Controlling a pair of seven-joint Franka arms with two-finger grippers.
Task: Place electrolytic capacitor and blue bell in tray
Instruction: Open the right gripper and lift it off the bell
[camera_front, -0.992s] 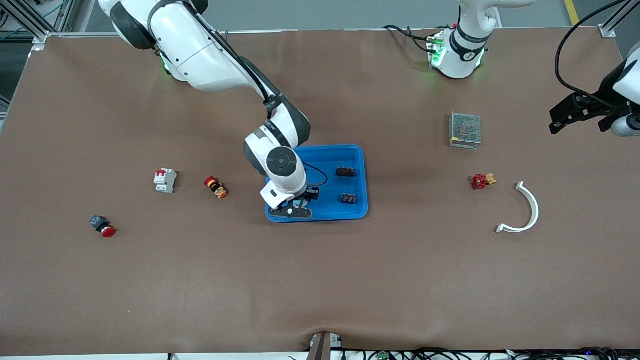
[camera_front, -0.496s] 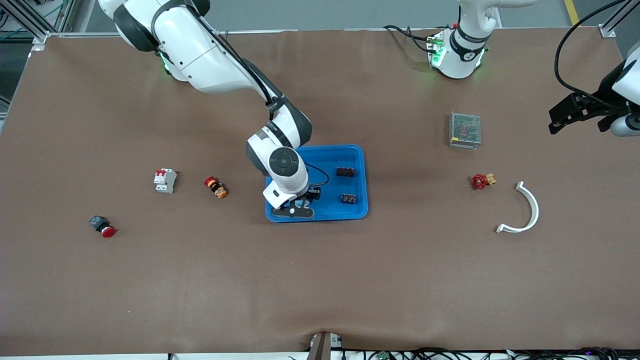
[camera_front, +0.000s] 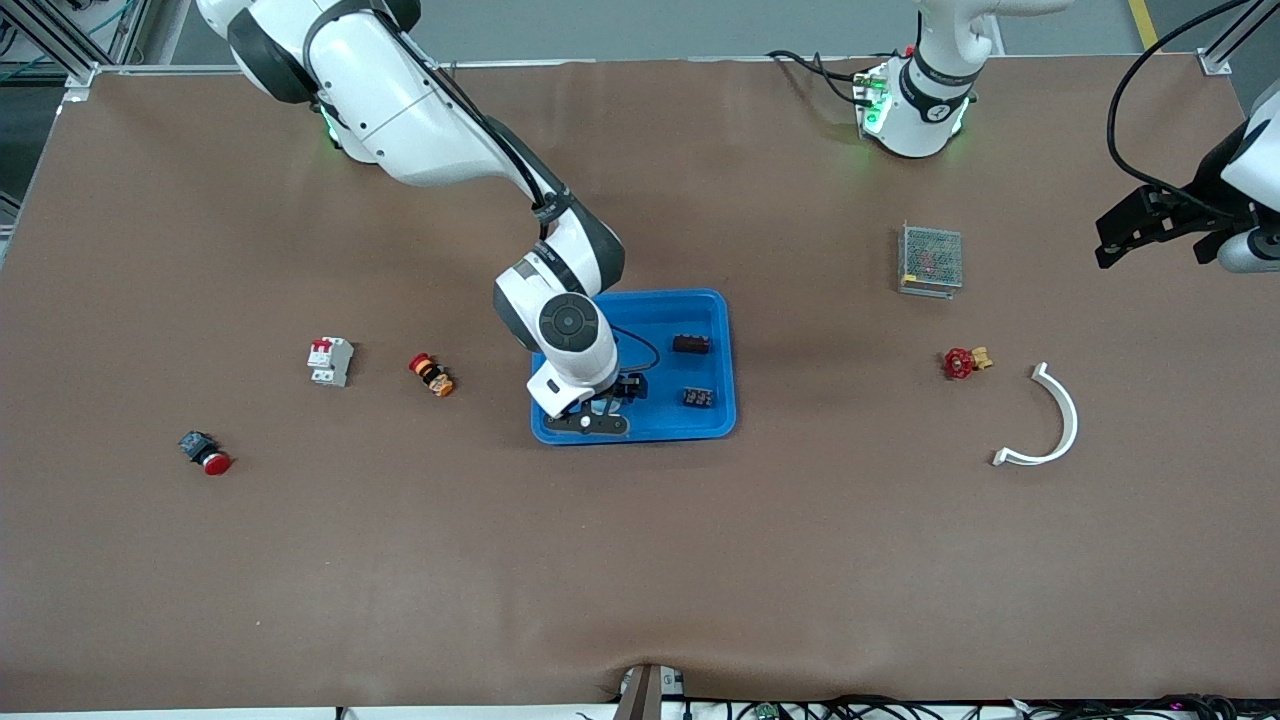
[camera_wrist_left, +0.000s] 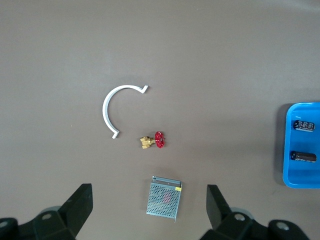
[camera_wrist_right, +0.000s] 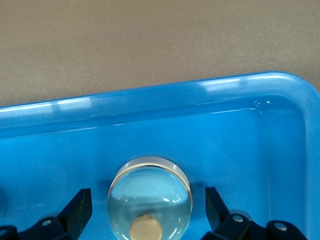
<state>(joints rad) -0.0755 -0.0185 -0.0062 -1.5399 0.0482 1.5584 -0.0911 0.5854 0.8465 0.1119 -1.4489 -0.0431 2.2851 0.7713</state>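
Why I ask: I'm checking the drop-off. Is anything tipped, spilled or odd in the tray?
Nothing stands out. The blue bell sits flat inside the tray, between the right gripper's open fingers, and two dark components lie near the tray's other end. The left gripper waits open, aside.

Robotics lab bench. Evidence: brown-covered table (camera_front: 640, 560) framed by aluminium rails; two white arm bases bolted along its top edge; cabling at the near edge; scattered electrical parts, including circuit breaker (camera_front: 329, 361), red pushbutton (camera_front: 205, 453), mesh box (camera_front: 930, 260).
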